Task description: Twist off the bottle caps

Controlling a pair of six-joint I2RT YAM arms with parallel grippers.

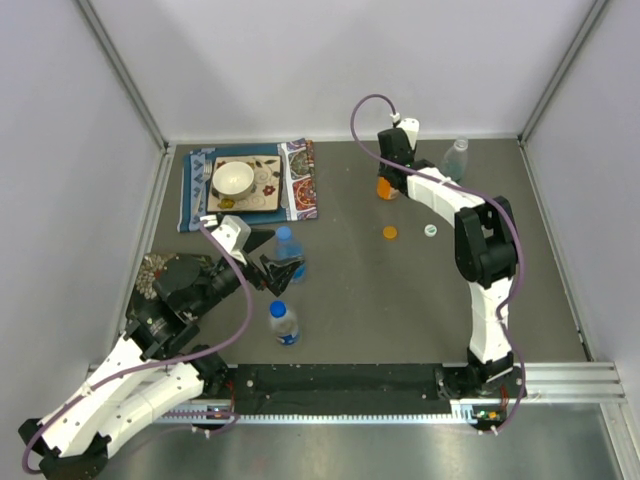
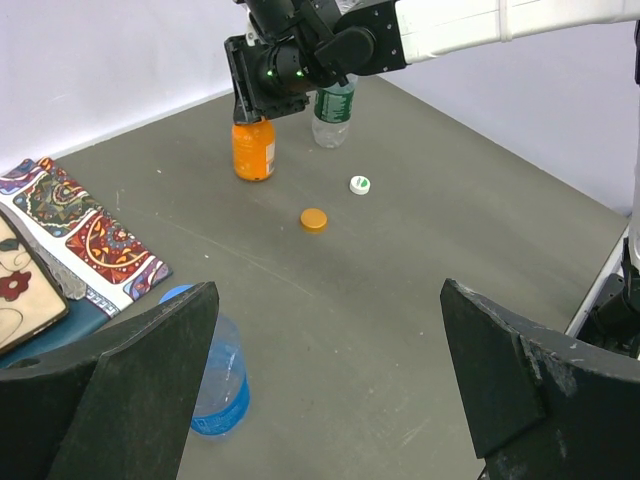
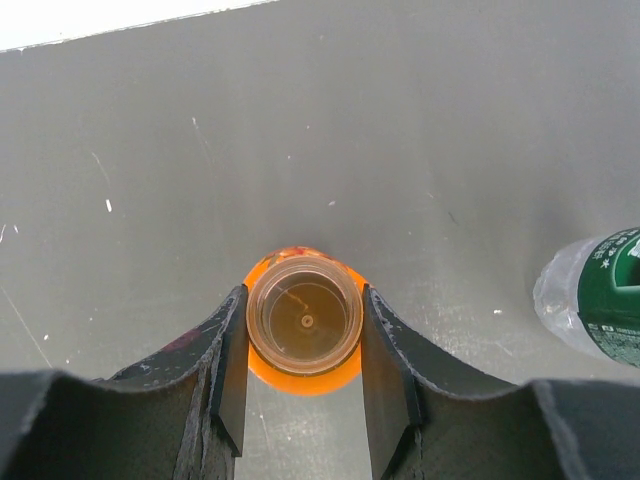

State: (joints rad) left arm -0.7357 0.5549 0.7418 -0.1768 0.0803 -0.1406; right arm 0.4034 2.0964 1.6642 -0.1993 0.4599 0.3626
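My right gripper (image 3: 303, 305) is shut on the open neck of the short orange bottle (image 3: 305, 318), one pad on each side. That bottle (image 1: 385, 188) stands upright at the back. Its orange cap (image 1: 390, 232) and a white cap (image 1: 429, 230) lie loose on the table. The capless greenish bottle (image 1: 455, 157) stands just right of the gripper. My left gripper (image 2: 325, 390) is open and empty. A blue-labelled bottle (image 2: 215, 375) with a blue cap (image 1: 286, 234) stands partly behind its left finger. A second blue-capped bottle (image 1: 284, 322) stands nearer the arm bases.
A patterned placemat (image 1: 298, 180) with a tray and a white bowl (image 1: 233, 178) lies at the back left. A dark patterned object (image 1: 155, 270) sits at the left edge by my left arm. Enclosure walls ring the table.
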